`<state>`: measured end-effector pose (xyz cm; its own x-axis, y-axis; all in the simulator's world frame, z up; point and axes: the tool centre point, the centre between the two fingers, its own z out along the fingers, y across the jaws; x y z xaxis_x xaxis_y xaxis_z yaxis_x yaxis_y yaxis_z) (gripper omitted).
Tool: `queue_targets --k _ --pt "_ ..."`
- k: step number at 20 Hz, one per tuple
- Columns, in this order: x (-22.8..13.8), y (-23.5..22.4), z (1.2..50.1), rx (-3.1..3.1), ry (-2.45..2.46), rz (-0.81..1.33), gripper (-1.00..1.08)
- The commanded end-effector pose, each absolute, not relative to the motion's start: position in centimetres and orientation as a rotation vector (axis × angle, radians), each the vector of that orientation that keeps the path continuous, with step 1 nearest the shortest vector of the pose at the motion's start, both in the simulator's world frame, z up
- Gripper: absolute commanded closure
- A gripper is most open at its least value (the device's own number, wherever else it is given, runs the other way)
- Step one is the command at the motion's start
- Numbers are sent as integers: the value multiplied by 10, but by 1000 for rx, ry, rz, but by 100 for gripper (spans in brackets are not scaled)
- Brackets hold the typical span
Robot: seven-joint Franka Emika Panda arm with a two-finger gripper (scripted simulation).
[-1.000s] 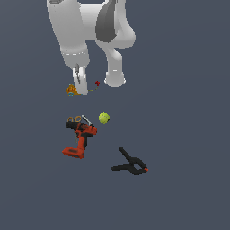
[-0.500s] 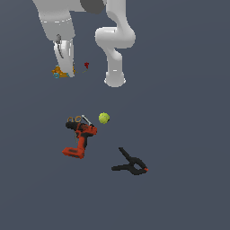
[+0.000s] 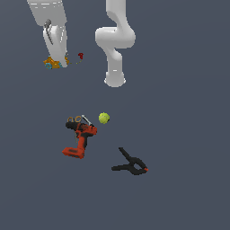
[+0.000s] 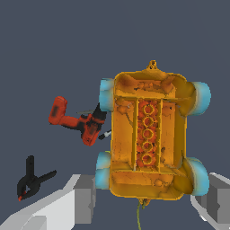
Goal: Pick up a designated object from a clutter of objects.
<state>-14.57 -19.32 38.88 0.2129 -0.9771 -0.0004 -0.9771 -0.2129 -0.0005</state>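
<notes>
Up at the exterior view's top left, gripper pinching the orange toy, well above the drill. Could slip out, grip looks shallow, only at one end.

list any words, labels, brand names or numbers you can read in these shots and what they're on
None: no readable text in either view.
Orange toy: teal wheels and moulded rings on its underside, no lettering.
Drill: red and black, any marking too small to read.
Clamp, ball, scissors: no print visible.
Gripper and arm: plain white and grey.
</notes>
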Motion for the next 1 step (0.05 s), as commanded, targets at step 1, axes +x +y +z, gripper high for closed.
queue_targets --k 1 --pt "-146 -194 391 -2447 1970 0 108"
